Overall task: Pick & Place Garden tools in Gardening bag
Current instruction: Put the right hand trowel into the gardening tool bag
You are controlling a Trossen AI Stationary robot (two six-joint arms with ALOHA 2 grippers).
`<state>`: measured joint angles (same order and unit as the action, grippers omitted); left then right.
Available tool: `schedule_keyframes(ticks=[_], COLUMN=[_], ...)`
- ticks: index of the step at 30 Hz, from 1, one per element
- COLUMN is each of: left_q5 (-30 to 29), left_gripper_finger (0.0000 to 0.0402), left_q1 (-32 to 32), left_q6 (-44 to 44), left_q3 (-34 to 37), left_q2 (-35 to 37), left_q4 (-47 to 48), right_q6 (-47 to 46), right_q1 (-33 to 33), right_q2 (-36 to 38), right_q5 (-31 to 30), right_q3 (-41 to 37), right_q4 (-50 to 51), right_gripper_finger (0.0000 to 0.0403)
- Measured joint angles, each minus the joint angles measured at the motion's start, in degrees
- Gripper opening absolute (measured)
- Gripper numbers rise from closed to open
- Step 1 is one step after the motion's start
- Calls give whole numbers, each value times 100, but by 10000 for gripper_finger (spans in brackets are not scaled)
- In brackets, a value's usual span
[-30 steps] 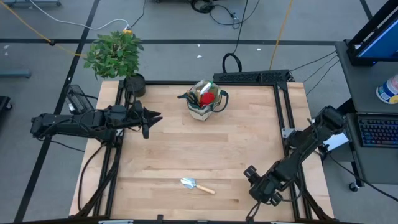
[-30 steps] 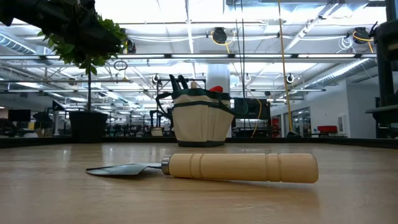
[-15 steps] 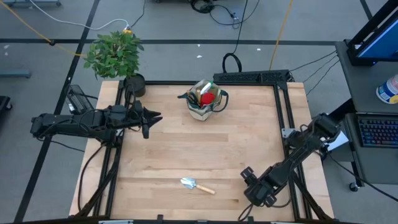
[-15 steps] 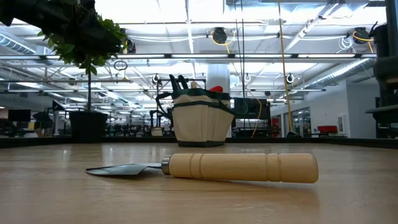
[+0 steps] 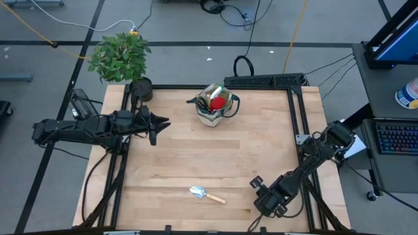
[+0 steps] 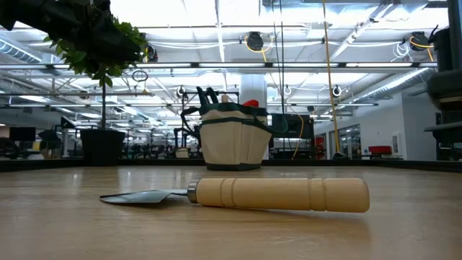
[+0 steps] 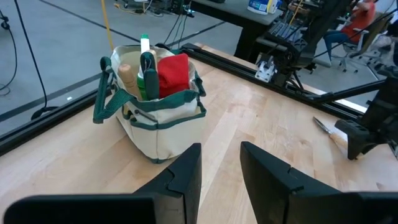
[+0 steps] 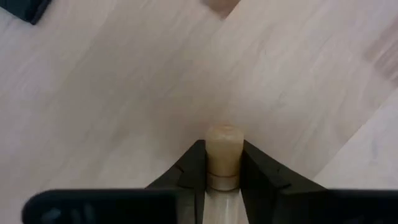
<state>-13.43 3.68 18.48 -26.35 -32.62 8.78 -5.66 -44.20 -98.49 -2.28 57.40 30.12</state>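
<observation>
Pinching a wooden handle (image 8: 223,142), the right pincer (image 8: 222,157) reveals this only in its wrist view.

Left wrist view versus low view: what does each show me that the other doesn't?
Only left wrist: the inside of the round beige canvas bag, with a green-white bottle in it. Only low: the leafy potted plant. Both: the bag and the wooden-handled metal trowel lying on the table.
</observation>
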Motion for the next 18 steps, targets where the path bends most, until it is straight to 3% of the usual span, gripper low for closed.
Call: schedule_keyframes(ticks=[18], left_q5=[0], left_gripper_finger=[118], left_q1=[0], left_q6=[-2], left_q3=[0], left_q2=[2], left_q4=[0], right_q6=[2030], right_q1=[1665], right_q2=[843], right_q5=[-87], right_q3=[-14], right_q4=[-391], right_gripper_finger=[60])
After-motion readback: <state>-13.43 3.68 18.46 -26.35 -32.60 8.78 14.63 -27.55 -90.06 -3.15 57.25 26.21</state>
